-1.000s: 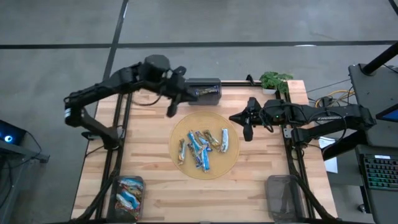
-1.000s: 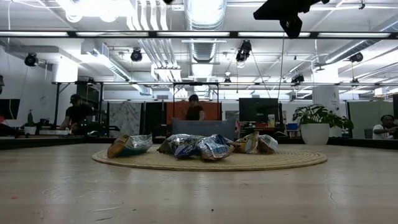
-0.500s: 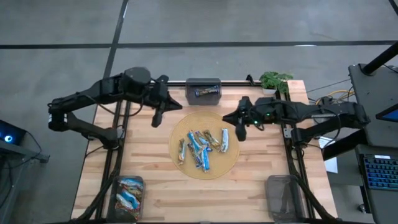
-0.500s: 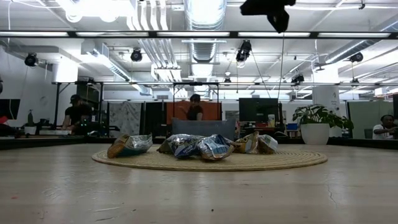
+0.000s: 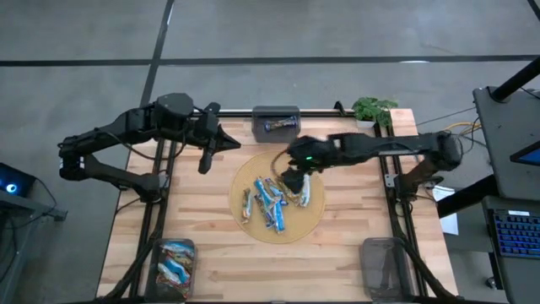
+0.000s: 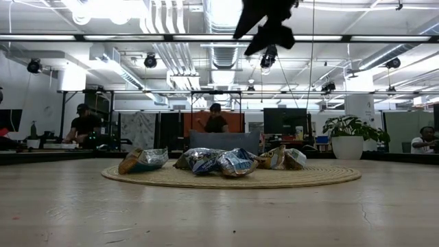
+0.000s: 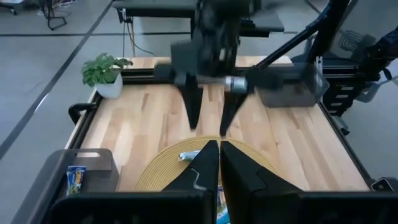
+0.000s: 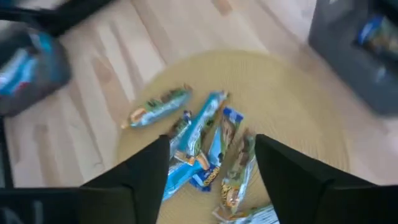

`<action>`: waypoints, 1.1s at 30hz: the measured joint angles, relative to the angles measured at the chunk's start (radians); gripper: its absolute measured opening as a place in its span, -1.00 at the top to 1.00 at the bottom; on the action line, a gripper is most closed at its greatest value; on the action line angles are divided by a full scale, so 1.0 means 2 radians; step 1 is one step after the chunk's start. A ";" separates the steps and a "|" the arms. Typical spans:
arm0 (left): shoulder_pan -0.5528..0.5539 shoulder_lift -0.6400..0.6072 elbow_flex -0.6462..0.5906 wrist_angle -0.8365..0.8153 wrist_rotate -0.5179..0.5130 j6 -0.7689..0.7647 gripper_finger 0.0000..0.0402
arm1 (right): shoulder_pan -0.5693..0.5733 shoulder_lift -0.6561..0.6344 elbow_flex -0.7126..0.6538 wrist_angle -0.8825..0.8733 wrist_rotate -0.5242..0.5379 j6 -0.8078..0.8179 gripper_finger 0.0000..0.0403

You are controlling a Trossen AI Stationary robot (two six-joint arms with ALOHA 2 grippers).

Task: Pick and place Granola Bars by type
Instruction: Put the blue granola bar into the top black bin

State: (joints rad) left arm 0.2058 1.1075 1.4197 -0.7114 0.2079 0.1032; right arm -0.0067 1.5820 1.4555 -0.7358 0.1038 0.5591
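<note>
Reach-to-pick step: right gripper (image 5: pixel 293 179) hovers over the round mat (image 5: pixel 314 221), fingers spread, empty, above the granola bars (image 5: pixel 272 201) piled mid-tabletop. Next: descend onto one bar, close. Left gripper (image 5: pixel 204 159) waits near the back bin (image 5: pixel 276 112), fingers together.

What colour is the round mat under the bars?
Pale straw yellow, a woven round mat; the high view shows it best.

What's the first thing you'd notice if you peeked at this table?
A heap of shiny granola bars sits on a round woven mat in the middle of the wooden table. The right gripper hangs over the heap, fingers open. The left gripper, fingers shut, is off the mat's left far side, and a grey bin at the near left corner holds more bars.
</note>
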 joint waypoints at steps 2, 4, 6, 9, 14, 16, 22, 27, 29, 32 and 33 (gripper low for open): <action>0.000 -0.001 0.000 -0.001 0.000 0.000 1.00 | 0.000 0.036 0.025 -0.024 0.000 0.021 -0.19; 0.000 -0.001 0.000 -0.002 0.000 0.000 1.00 | 0.000 0.070 0.051 -0.045 0.000 0.038 -0.23; 0.000 -0.002 0.000 -0.002 0.000 0.000 1.00 | 0.000 0.103 0.076 -0.067 0.000 0.054 -0.24; 0.000 -0.002 0.000 -0.002 0.000 0.000 1.00 | 0.000 0.147 0.113 -0.100 0.000 0.071 -0.23; 0.000 -0.001 0.000 -0.002 0.000 0.002 1.00 | 0.000 0.209 0.170 -0.143 0.000 0.095 -0.17; 0.000 -0.002 0.000 -0.002 0.000 0.002 1.00 | 0.000 0.232 0.191 -0.153 -0.004 0.098 -0.15; 0.000 -0.002 0.000 -0.004 0.000 0.001 1.00 | 0.000 0.297 0.254 -0.192 -0.006 0.104 -0.15; 0.000 -0.001 0.000 -0.009 0.000 0.001 1.00 | 0.000 0.331 0.277 -0.198 -0.017 0.108 -0.15; 0.000 -0.001 0.000 -0.015 0.000 0.001 1.00 | 0.000 0.339 0.276 -0.201 -0.019 0.114 -0.14; 0.000 -0.001 0.000 -0.018 0.000 0.001 1.00 | -0.001 0.346 0.265 -0.211 -0.023 0.117 -0.13; 0.000 -0.002 0.000 -0.020 0.000 0.001 1.00 | -0.002 0.346 0.262 -0.209 -0.025 0.117 -0.12</action>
State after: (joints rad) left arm 0.2058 1.1043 1.4189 -0.7504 0.2077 0.1043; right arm -0.0112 2.2750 1.9794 -1.1534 0.0535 0.7937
